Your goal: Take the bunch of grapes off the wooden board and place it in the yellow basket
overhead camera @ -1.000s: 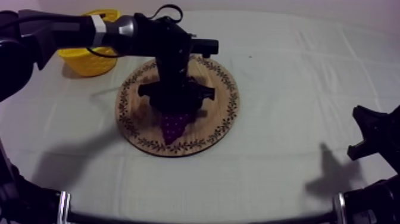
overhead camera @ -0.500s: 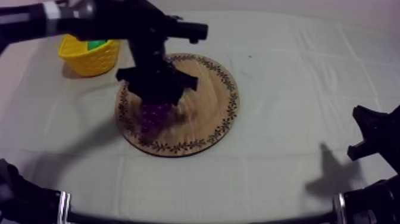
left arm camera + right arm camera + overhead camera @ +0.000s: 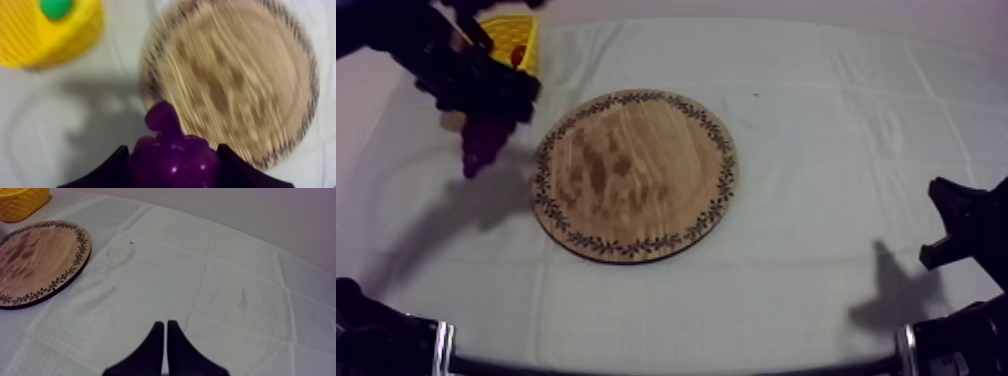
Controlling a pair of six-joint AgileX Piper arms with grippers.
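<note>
Left gripper (image 3: 172, 148) clamped on the grapes (image 3: 172, 162): a glossy dark-purple cluster of rounded knobs, one lobe jutting past the fingers. The bunch hangs above the cloth (image 3: 225, 278), between board (image 3: 636, 175) and basket (image 3: 521, 35), near the board's rim. The basket holds something green (image 3: 55, 7), blurred, possibly a fruit. Right gripper (image 3: 164, 348): fingers pressed together, holding nothing.

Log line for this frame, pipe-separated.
left claw: shut on purple toy bunch of grapes | grapes: over grey-white cloth, between round wooden board and yellow basket | right claw: shut, holding nothing
</note>
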